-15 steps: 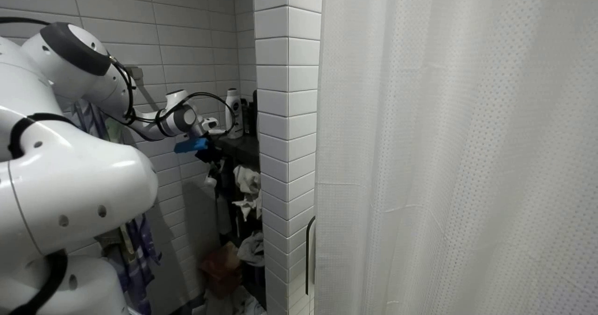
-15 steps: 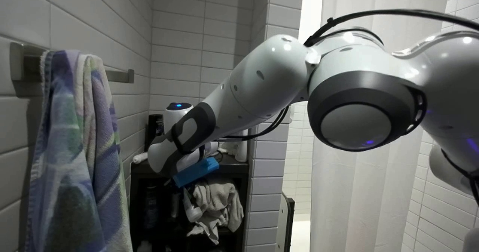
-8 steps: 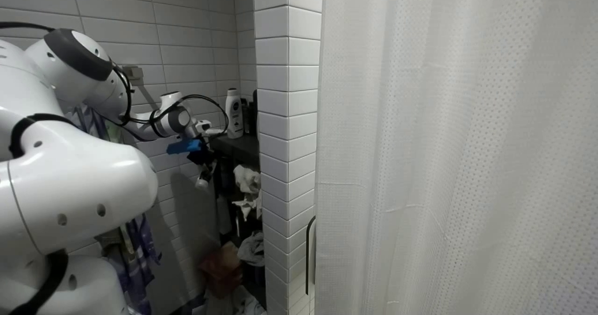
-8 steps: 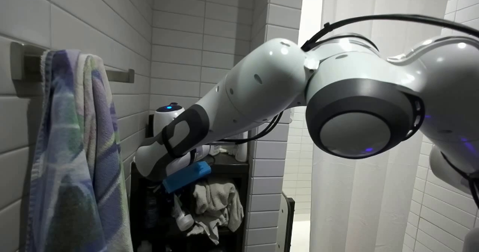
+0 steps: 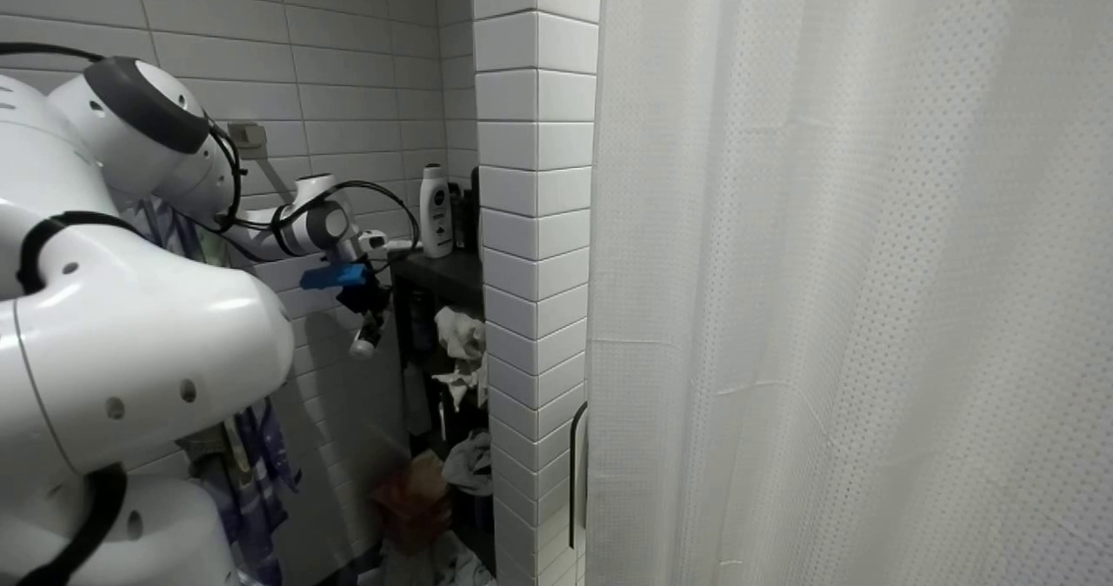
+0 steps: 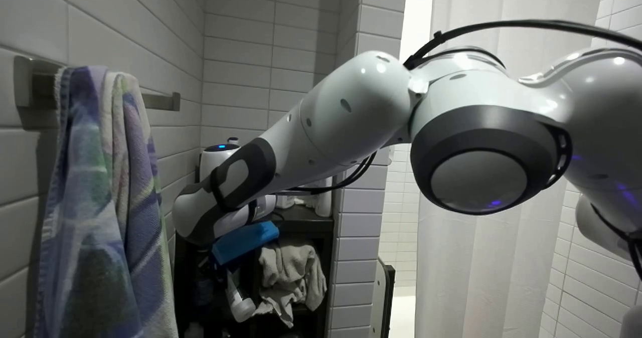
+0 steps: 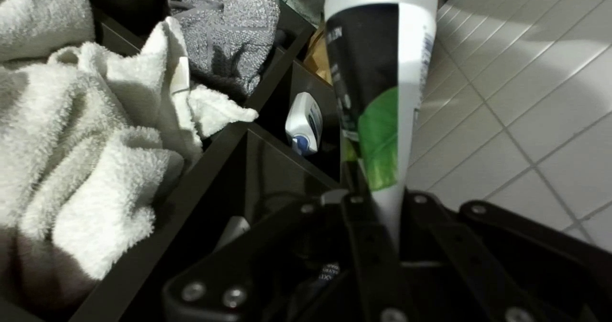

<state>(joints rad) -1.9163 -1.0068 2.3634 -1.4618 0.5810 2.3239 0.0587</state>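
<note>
Beside the dark shelf (image 5: 443,277), the hand (image 7: 382,198) pinches a downward-slanting tube (image 7: 368,78), its green leaf print (image 7: 381,138) visible only in the wrist view, with hand and tube farther from the shelf than a second ago.

I could not read any word with certainty. In the wrist view, the held tube (image 7: 377,107) carried short lines of pale lettering (image 7: 334,34) on its black panel, too blurred for me to spell out, and small dark print (image 7: 425,54) along its white side. The small white bottle (image 7: 306,121) bore tiny marks I could not decipher, and a scrap of pale print on a dark item (image 7: 330,272) defeated me too. In an exterior view, the tall white bottle (image 5: 436,221) showed a dark round emblem (image 5: 439,196), too small to read.
</note>
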